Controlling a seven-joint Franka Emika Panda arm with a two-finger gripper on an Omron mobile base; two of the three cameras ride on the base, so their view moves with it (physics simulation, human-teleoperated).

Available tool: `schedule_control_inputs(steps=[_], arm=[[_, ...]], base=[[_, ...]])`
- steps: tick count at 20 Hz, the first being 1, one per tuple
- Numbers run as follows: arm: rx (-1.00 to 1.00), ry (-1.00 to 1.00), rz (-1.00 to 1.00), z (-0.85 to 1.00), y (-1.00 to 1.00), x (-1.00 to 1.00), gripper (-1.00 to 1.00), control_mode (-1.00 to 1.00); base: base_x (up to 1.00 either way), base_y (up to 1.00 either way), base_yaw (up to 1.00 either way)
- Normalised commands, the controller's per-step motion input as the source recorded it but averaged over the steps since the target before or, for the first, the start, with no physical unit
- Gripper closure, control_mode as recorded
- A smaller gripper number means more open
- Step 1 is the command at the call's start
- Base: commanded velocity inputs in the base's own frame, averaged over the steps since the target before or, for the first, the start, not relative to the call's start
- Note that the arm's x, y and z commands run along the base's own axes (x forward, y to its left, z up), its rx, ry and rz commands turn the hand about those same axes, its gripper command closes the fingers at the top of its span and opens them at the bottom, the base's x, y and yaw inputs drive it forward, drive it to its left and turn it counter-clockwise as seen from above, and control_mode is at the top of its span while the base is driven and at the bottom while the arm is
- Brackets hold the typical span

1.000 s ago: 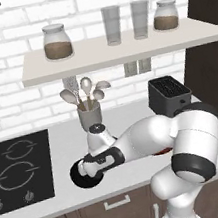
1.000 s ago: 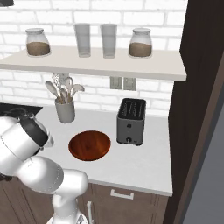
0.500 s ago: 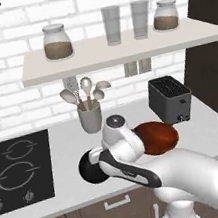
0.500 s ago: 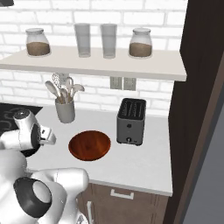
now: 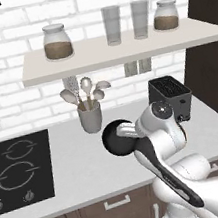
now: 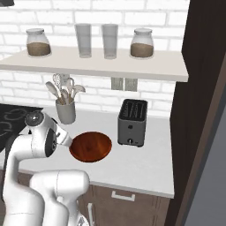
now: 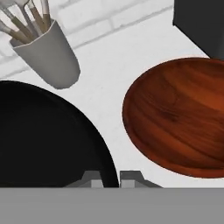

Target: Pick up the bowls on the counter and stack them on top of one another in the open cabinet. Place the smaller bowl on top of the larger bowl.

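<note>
Here the end effector (image 7: 111,178) sits low over the light grey tabletop (image 7: 105,92), its tips astride the small shiny black bowl's (image 7: 46,135) rim; it is clenched on the rim. Just beside it rests the wide reddish-brown wooden bowl (image 7: 179,116), both bowls upright. Past the black bowl stands a grey utensil cup (image 7: 49,57). The white arm is bent sharply.

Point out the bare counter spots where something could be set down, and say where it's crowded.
Bare counter runs along the front edge, before the brown bowl and toaster, out to the dark cabinet side. Another open stretch lies between the cooktop and the black bowl. It is crowded in the middle: utensil cup, both bowls and the arm sit close together.
</note>
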Motion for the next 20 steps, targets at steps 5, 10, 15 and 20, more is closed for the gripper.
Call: schedule_control_inputs(steps=[5, 10, 15, 20], arm=[[0.14, 0.02, -0.38, 0.47, -0.93, 0.0, 1.0, -1.0], [0.05, 0.18, -0.39, 0.0, -0.96, 0.0, 1.0, -1.0], [0.03, 0.07, -0.09, -0.13, -0.29, 0.0, 1.0, -1.0], [0.0, 0.15, -0.06, -0.6, 0.0, 0.06, 1.0, -1.0]], base=[[0.0, 0.0, 0.0], [0.0, 0.0, 0.0], [0.0, 0.0, 0.0], [0.0, 0.0, 0.0]])
